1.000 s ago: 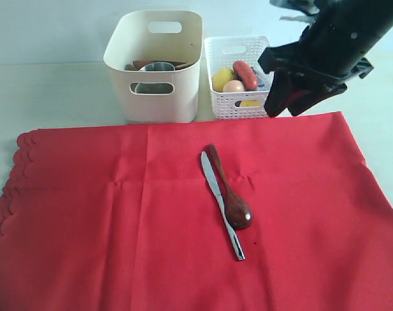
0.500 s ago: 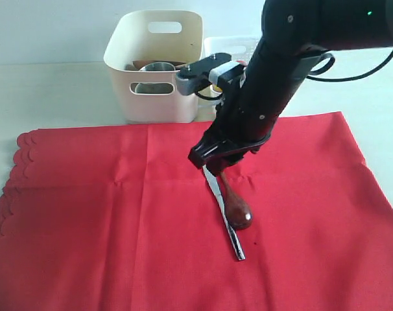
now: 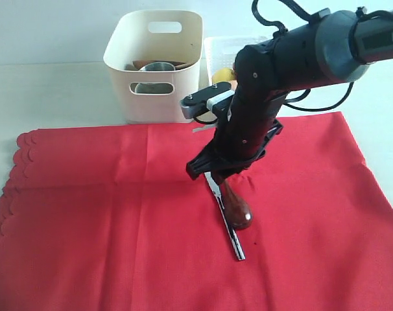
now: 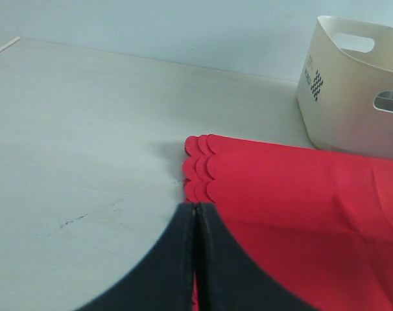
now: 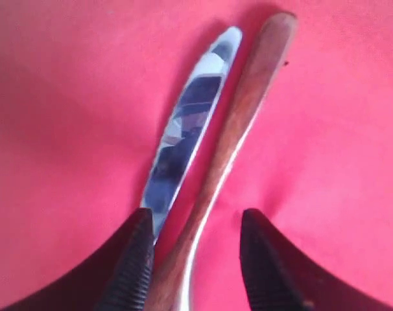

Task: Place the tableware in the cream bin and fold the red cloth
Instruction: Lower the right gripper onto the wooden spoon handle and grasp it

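The red cloth [image 3: 106, 214] lies spread flat, its scalloped edge at the left. On it a dark wooden spoon [image 3: 238, 210] and a steel knife [image 3: 234, 241] lie side by side. My right gripper [image 3: 209, 172] is down at their far ends. In the right wrist view it [image 5: 195, 220] is open, with the spoon handle [image 5: 242, 110] between its fingers and the knife blade [image 5: 190, 123] by one fingertip. The cream bin [image 3: 156, 97] behind the cloth holds a steel cup [image 3: 156, 67]. My left gripper [image 4: 195, 207] is shut and empty off the cloth, pointing toward its scalloped edge [image 4: 203, 162].
A white lattice basket [image 3: 229, 48] with a lemon [image 3: 224, 74] stands right of the cream bin, partly hidden by my right arm. Bare pale table [image 3: 54, 91] lies left of the bin. The left arm does not show in the exterior view.
My right arm has swung from above the white basket down and left onto the cloth, ending over the spoon's handle and the knife's blade. Spoon, knife and cloth have not moved.
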Robot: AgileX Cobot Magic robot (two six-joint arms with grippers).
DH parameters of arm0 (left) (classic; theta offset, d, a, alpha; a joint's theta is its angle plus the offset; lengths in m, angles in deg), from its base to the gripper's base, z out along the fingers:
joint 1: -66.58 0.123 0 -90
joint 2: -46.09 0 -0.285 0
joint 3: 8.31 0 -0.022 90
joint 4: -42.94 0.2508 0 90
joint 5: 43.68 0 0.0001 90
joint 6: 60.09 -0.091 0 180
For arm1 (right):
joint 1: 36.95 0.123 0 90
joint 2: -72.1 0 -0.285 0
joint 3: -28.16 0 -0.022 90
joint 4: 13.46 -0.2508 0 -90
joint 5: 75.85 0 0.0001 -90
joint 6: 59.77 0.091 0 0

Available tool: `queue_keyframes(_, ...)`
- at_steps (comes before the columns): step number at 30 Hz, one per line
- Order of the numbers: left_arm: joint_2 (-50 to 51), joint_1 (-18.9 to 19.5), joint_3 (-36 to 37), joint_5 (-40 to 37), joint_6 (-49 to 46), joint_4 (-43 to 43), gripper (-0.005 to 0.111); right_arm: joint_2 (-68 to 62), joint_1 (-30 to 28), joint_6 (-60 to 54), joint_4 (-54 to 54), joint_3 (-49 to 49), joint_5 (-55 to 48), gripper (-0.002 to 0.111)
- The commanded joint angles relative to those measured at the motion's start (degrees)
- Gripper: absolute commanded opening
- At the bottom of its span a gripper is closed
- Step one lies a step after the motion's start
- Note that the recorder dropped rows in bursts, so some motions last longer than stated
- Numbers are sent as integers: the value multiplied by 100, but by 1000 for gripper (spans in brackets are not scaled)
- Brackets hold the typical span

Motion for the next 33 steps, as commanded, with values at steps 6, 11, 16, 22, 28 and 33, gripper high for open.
queue_keyframes(6, -34, -24, 1, 33, 16, 4, 0, -395, 8, 432, 400, 513, -127, 42)
queue_keyframes(11, -34, -24, 1, 33, 16, 4, 0, -621, 8, 513, 452, 513, -320, 42)
queue_keyframes(16, -34, -24, 1, 33, 16, 4, 0, -723, 8, 580, 465, 513, -364, 41)
queue_keyframes(22, -34, -24, 1, 33, 16, 4, 0, -760, 8, 583, 465, 513, -377, 16)
queue_keyframes(28, -34, -24, 1, 33, 16, 4, 0, -760, 8, 605, 465, 513, -565, 0)
queue_keyframes(33, -34, -24, 1, 33, 16, 4, 0, -760, 8, 605, 465, 513, -742, 0)
